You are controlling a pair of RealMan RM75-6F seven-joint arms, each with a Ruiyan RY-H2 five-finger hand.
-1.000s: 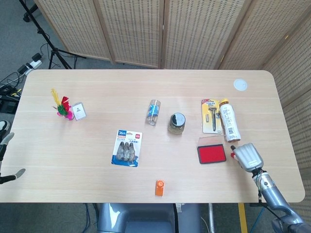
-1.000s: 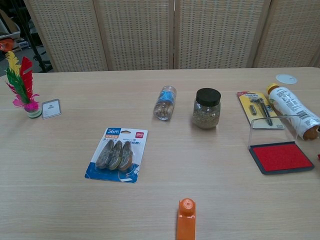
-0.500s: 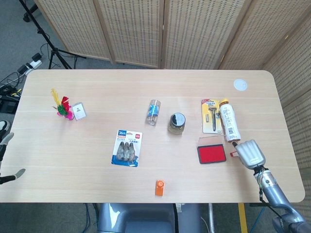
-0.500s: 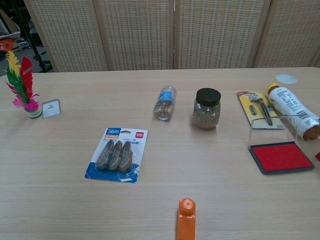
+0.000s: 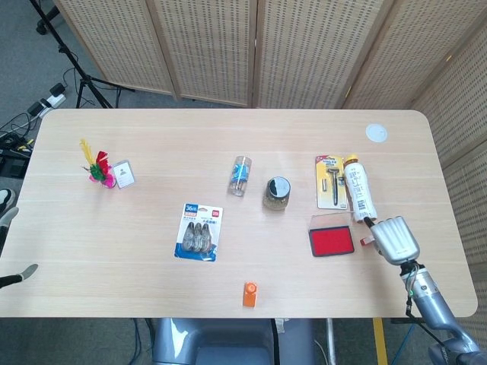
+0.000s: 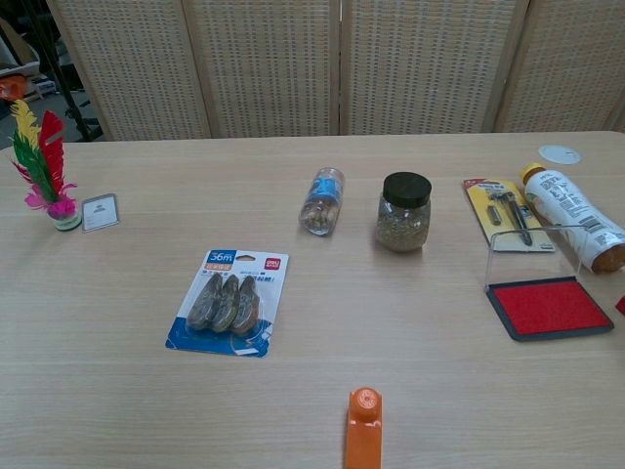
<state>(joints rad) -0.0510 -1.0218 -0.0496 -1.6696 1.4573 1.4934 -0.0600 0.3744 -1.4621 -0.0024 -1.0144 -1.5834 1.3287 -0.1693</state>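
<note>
My right hand [image 5: 394, 239] shows only in the head view, hovering near the table's right front. Its back faces up and its fingers reach toward the brown end of a lying white bottle [image 5: 359, 188]. Nothing shows in its grasp. Just left of it lies a red stamp pad [image 5: 331, 240] with its clear lid up, and a small red bit [image 5: 365, 242] peeks out beside the fingers. My left hand [image 5: 19, 274] is cut by the left frame edge, off the table; its fingers are spread and hold nothing.
On the table lie a razor pack [image 5: 329, 181], a black-lidded jar [image 5: 277, 192], a small lying bottle [image 5: 240, 175], a tape pack [image 5: 199, 232], an orange piece [image 5: 249, 293], a feather shuttlecock [image 5: 94, 163], a card [image 5: 123, 174] and a white disc [image 5: 376, 132]. Wicker screens stand behind.
My right hand has drifted slightly right and farther back, closer to the white bottle's end. The left hand and the objects on the table have stayed put.
</note>
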